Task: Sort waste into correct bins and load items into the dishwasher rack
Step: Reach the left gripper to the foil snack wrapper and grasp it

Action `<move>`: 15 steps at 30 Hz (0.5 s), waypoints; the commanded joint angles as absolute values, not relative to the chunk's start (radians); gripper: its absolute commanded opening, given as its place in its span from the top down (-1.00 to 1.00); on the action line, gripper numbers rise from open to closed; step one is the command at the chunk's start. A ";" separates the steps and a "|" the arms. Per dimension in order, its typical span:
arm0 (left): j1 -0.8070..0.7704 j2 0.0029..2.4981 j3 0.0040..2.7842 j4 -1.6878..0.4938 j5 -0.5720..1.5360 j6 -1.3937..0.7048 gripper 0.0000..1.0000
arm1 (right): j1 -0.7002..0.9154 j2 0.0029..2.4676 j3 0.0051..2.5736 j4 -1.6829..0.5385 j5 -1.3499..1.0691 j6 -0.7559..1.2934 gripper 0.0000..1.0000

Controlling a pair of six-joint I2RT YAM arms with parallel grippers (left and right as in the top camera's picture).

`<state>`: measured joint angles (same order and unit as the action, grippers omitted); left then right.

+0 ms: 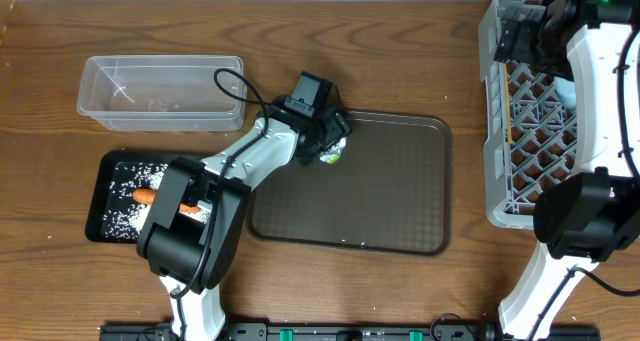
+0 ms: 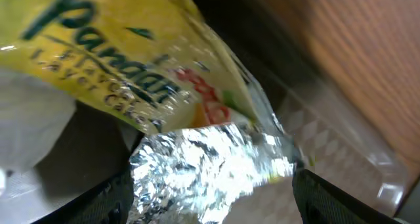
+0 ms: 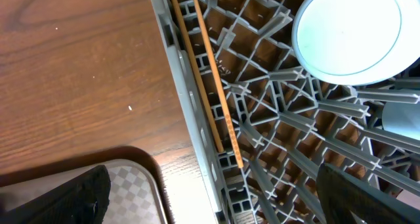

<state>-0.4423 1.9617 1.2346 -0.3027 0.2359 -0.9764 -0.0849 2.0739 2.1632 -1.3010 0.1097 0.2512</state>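
Your left gripper (image 1: 332, 141) straddles the wrapper (image 2: 197, 152), fingers (image 2: 121, 201) wide; a firm grip cannot be confirmed. Your right gripper (image 3: 216, 188) hangs open above the rack (image 3: 295, 138).

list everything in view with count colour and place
clear plastic rectangular tub: 1, clear, upper left
shallow black rectangular tray: 1, black, below the tub
white rice grains: many, white, in black tray
small orange carrot: 1, orange, in black tray
green-and-yellow printed wrapper: 1, yellow-green, between left jaws
flat brown serving tray: 1, brown, centre
grey plastic lattice rack: 1, grey, right
thin wooden chopsticks: 2, tan, along rack's left wall
small light-blue bowls: at least 2, pale blue, in rack
wooden table: 1, brown, underneath
left arm: 1, white-black, grip of left jaws unclear
right arm: 1, white-black, right jaws open over rack
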 commanded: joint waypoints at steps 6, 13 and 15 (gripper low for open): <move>-0.447 1.962 1.248 -0.365 0.216 -0.983 -0.62 | -0.091 2.072 2.164 -1.301 0.124 0.238 -0.98; -0.506 1.974 1.248 -0.425 0.215 -0.936 -0.51 | -0.091 2.072 2.164 -1.301 0.124 0.238 -0.98; -0.534 1.982 1.248 -0.444 0.215 -0.935 -0.47 | -0.091 2.072 2.164 -1.301 0.124 0.238 -0.99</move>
<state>-0.4950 1.9614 1.2465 -0.4187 0.2256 -0.9577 -0.0849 2.0739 2.1632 -1.3010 0.1097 0.2512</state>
